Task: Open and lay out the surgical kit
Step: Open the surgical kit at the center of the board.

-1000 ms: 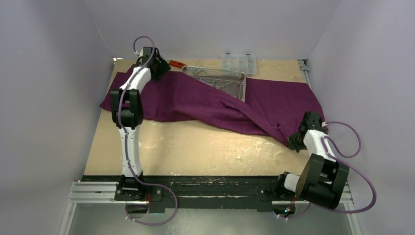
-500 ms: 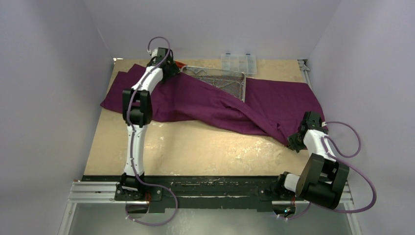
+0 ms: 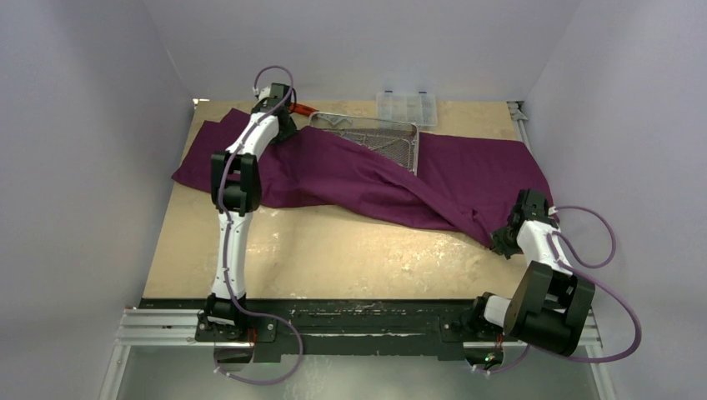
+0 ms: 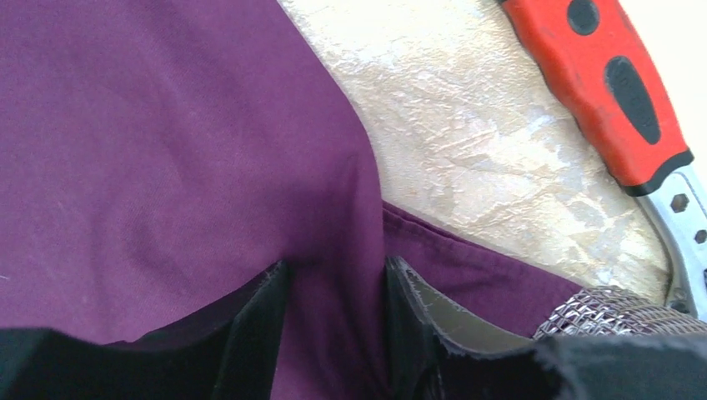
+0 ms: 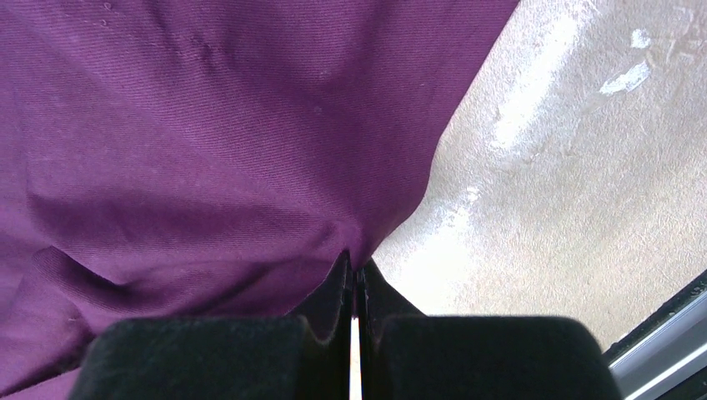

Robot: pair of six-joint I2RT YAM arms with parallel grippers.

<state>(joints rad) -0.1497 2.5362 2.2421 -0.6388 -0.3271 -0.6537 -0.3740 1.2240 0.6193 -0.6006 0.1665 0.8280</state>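
Note:
The dark-purple cloth [image 3: 467,175] lies rumpled across the far half of the table and covers the near part of the silver wire-mesh tray [image 3: 410,127]. A thin steel tool [image 3: 338,122] shows in the tray's far left; the packets are hidden. My left gripper [image 3: 282,125] is at the cloth's far edge by the tray's left corner. Its jaws are closed partway on a thick fold of cloth [image 4: 333,271], with tray mesh [image 4: 609,308] just right of it. My right gripper [image 3: 500,242] is shut on the cloth's near right corner [image 5: 355,267], low over the table.
A red-handled wrench [image 3: 302,108] lies at the far edge just beyond my left gripper, and it fills the top right of the left wrist view [image 4: 600,83]. A clear compartment box [image 3: 406,107] stands behind the tray. Bare tabletop [image 3: 333,250] lies in front of the cloth.
My left gripper has moved down at the cloth's far edge by the tray corner and is closing. The right arm has held still with the cloth corner.

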